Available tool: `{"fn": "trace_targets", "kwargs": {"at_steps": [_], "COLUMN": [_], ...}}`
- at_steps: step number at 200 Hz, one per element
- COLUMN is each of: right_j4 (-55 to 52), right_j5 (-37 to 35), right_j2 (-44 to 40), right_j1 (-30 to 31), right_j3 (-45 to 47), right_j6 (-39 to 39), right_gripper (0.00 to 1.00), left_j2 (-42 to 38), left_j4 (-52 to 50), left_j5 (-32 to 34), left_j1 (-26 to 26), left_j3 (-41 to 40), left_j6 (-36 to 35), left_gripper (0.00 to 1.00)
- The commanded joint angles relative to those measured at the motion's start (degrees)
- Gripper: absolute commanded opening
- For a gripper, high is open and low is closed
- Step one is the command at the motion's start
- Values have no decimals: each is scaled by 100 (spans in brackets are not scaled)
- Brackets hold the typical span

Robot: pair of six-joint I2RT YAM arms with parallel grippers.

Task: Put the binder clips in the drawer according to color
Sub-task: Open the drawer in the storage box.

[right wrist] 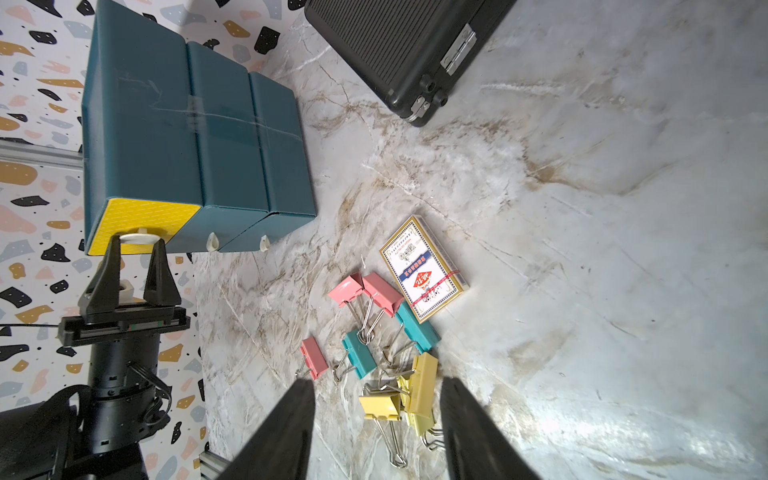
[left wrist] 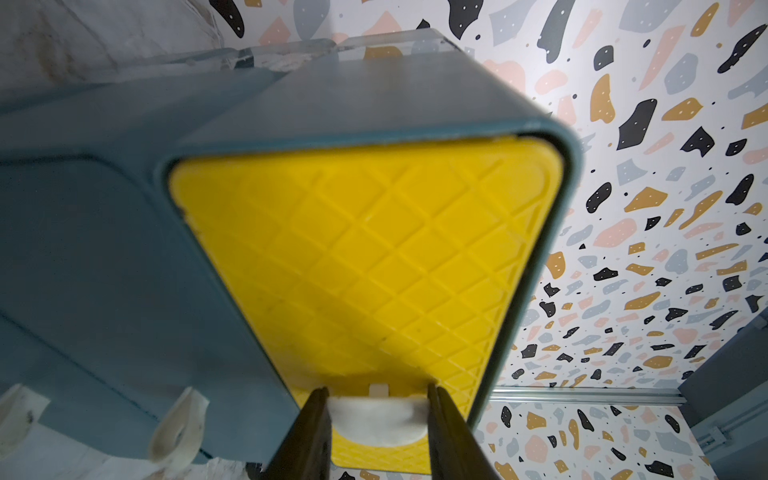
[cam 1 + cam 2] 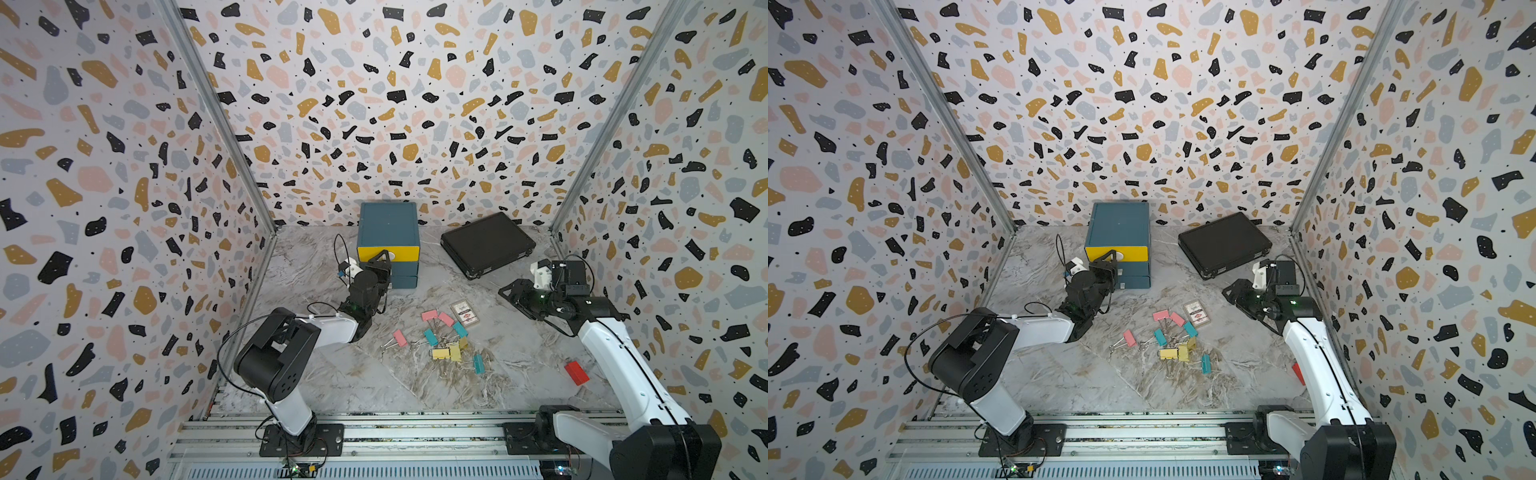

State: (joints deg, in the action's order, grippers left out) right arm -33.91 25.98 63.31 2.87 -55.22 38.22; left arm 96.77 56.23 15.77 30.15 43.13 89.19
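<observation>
Marble table (image 3: 332, 374), near to far. The binder clips (image 3: 440, 343) (pink, teal and pale yellow, some wire handles interlocked) lie in a loose cluster on the table well in front of the drawer (image 3: 388, 226). A red block (image 3: 576, 372) rests farther to the right. A printed card box (image 3: 465, 312) lies at the cluster's back right edge, just beside a teal clip. The right gripper (image 3: 508, 291) hovers to the right of the drawer, jaws apart. The left gripper (image 2: 377, 390) meets the drawer's yellow top front (image 2: 365, 249), jaws closed against both sides of its white pull tab (image 2: 378, 419). A black case (image 3: 486, 243) lies right of the drawer, near the back wall.
</observation>
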Motion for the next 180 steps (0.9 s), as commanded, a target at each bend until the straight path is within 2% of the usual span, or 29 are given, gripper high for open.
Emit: {"fn": "trace_targets", "kwargs": {"at_steps": [1, 70, 180], "right_j4": [-37, -20, -98], "right_j5": [-5, -22, -178], "right_j2": [-125, -130, -73], "right_j1": [27, 26, 103], "right_j3": [25, 56, 150], "right_j6": [-55, -41, -68], "right_gripper": [54, 54, 52], "left_j2": [-129, -326, -1127], "left_j4": [302, 257, 74], "left_j5": [102, 152, 563], "left_j1": [-53, -27, 464], "left_j3": [135, -53, -904], "left_j6": [-33, 0, 10], "left_gripper": [30, 22, 19]}}
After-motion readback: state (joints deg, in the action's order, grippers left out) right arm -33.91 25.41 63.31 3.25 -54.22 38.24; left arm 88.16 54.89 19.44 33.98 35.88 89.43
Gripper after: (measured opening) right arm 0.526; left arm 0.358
